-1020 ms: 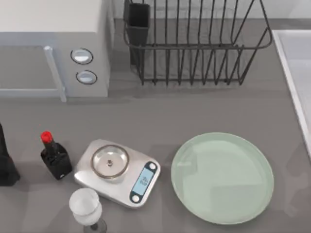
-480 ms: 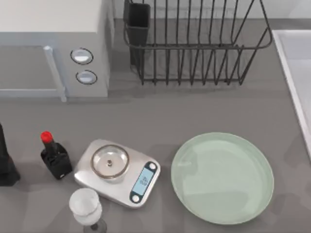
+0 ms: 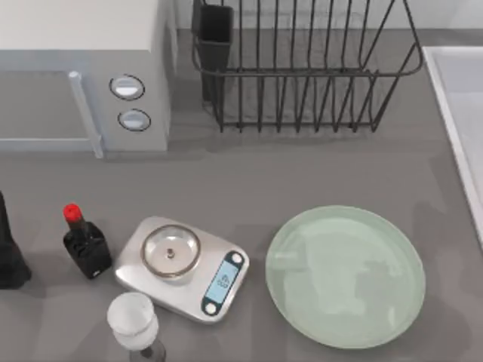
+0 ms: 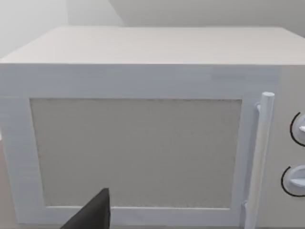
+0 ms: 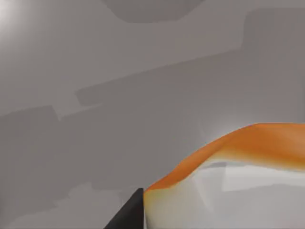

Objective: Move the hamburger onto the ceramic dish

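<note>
- Right gripper (image 5: 131, 214): one dark fingertip at the lower edge of the right wrist view, pressed against the hamburger (image 5: 238, 157); whether it grips it, cannot tell.
- Hamburger: orange top, pale underside, lower right of that view, grey tabletop (image 5: 119, 95) behind it.
- Left gripper (image 4: 93, 214): dark fingertip low in the left wrist view, facing the microwave (image 4: 138, 143) door; opening cannot tell.
- Top view: pale-green plate (image 3: 345, 276) at lower right, bare.
- Kitchen scale (image 3: 182, 268) just left of plate, apart from it.
- Red-capped dark bottle (image 3: 84, 243) left of scale; glass (image 3: 133, 323) at the bottom edge.
- Wire dish rack (image 3: 302, 64) at upper middle.
</note>
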Controlling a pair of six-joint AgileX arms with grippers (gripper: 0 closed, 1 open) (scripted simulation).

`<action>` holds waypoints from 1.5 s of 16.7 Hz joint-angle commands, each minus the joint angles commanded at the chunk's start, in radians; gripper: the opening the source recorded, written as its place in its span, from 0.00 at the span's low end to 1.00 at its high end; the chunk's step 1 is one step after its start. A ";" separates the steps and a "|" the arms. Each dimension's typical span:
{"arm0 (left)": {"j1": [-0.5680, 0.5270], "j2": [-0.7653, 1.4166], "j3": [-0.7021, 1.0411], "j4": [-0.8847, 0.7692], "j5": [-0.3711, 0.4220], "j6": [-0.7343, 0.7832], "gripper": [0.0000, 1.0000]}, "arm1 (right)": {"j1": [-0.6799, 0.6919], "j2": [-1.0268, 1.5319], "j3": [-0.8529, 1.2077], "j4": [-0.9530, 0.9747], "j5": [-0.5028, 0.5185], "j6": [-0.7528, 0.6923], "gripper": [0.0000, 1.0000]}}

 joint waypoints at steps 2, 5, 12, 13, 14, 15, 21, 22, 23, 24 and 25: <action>0.000 0.000 0.000 0.000 0.000 0.000 1.00 | 0.080 0.072 0.057 -0.002 0.001 -0.178 0.00; 0.000 0.000 0.000 0.000 0.000 0.000 1.00 | 0.211 0.187 0.145 -0.002 0.000 -0.485 0.00; 0.000 0.000 0.000 0.000 0.000 0.000 1.00 | 0.479 0.389 0.325 0.035 0.003 -1.060 0.00; 0.000 0.000 0.000 0.000 0.000 0.000 1.00 | 0.505 0.406 0.344 0.042 0.004 -1.106 0.00; 0.000 0.000 0.000 0.000 0.000 0.000 1.00 | 0.527 0.419 0.359 0.048 0.006 -1.142 0.00; 0.000 0.000 0.000 0.000 0.000 0.000 1.00 | 0.542 0.428 0.370 0.053 0.007 -1.167 0.00; 0.000 0.000 0.000 0.000 0.000 0.000 1.00 | 0.550 0.430 0.374 0.055 0.008 -1.183 0.00; 0.000 0.000 0.000 0.000 0.000 0.000 1.00 | 0.551 0.431 0.371 0.059 0.008 -1.185 0.00; 0.000 0.000 0.000 0.000 0.000 0.000 1.00 | 0.556 0.436 0.362 0.072 0.008 -1.189 0.00; 0.000 0.000 0.000 0.000 0.000 0.000 1.00 | 0.559 0.445 0.348 0.095 0.008 -1.194 0.00; 0.000 0.000 0.000 0.000 0.000 0.000 1.00 | 0.560 0.456 0.328 0.128 0.008 -1.196 0.00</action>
